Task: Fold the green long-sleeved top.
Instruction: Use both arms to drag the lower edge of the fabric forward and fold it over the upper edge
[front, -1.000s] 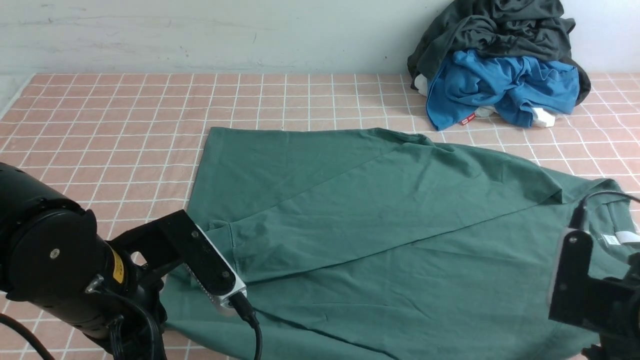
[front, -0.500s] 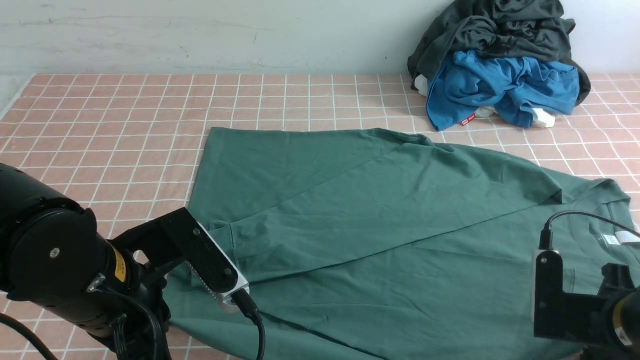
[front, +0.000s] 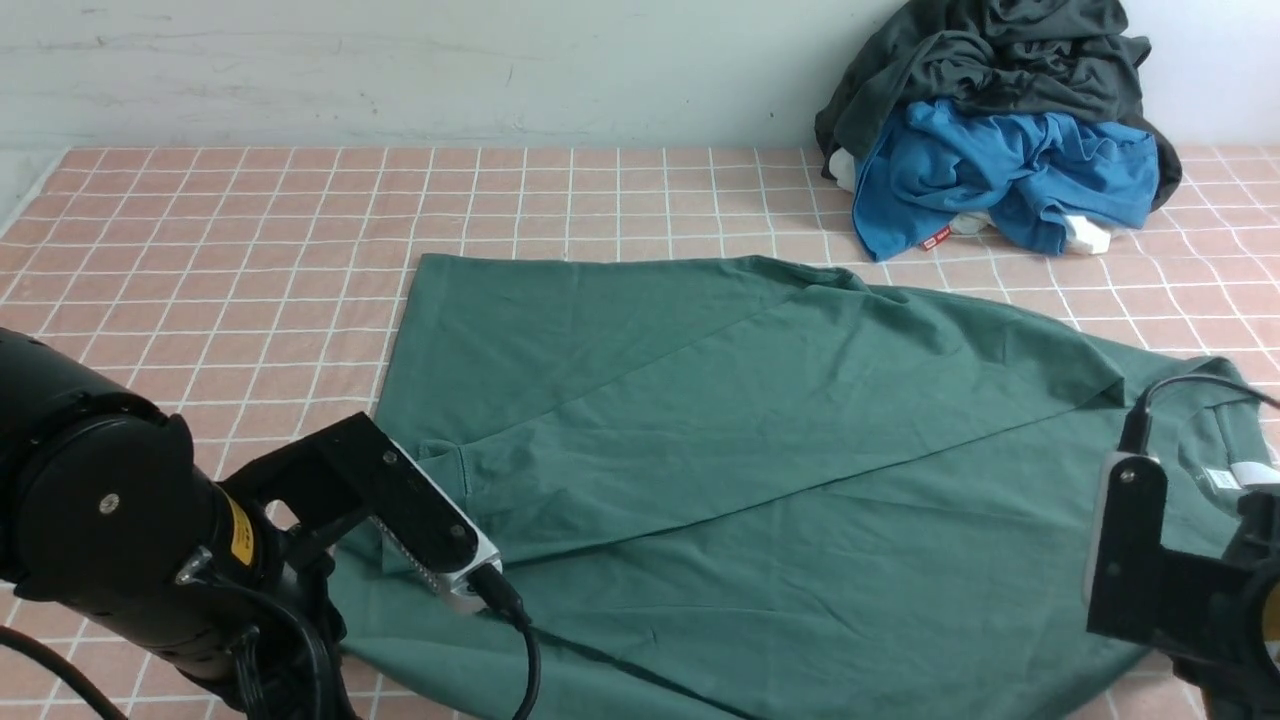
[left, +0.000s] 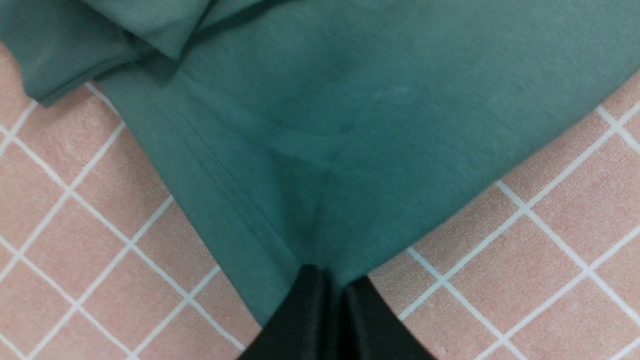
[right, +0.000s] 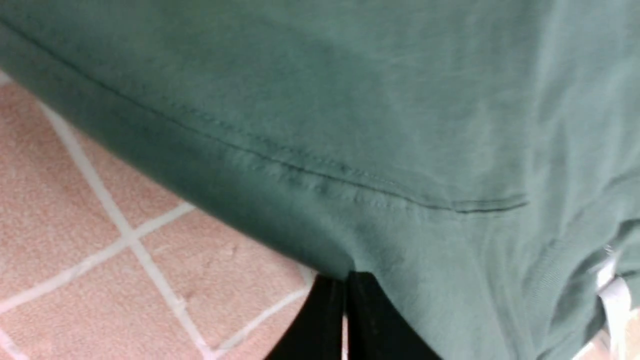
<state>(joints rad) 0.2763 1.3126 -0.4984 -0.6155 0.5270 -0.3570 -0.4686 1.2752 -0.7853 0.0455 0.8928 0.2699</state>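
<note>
Dark green cotton long-sleeved top (front: 760, 420), frame centre: sleeve folded across; left gripper (left: 330, 295) and right gripper (right: 345, 305) clamped on its bottom edge; body folds outstanding.

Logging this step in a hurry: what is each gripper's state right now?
Left gripper: closed, pinching a corner of the green long-sleeved top.
Right gripper: closed, pinching an edge of the same top.
</note>
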